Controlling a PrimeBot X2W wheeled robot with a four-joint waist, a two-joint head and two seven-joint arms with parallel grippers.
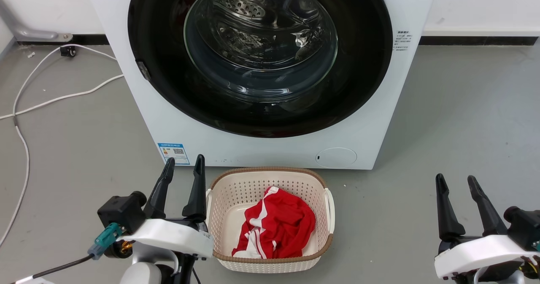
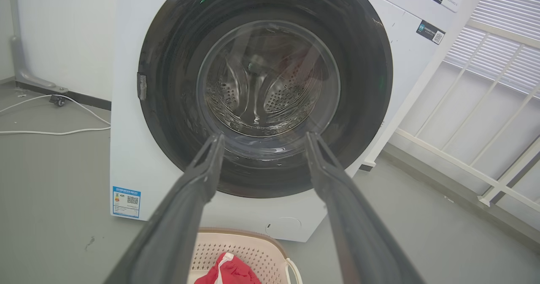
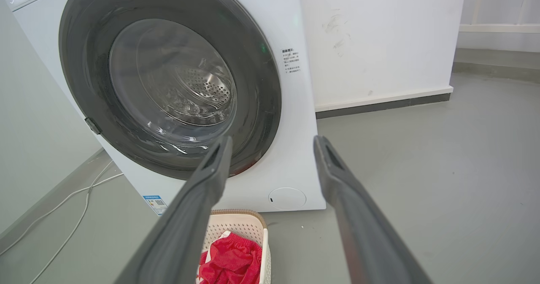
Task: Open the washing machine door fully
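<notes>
Grey floor (image 1: 464,106) | washing machine door (image 1: 260,52) closed — ahead, apart from left gripper (image 1: 184,160) and right gripper (image 1: 455,178) (both spread, empty)

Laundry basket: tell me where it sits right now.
The laundry basket sits on the floor at the head view's lower centre, below the closed washing machine door, beside the left gripper.

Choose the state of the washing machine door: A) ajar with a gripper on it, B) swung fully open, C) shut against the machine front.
C: the washing machine door sits flush in the white front, with the left gripper and right gripper open, short of it.
</notes>
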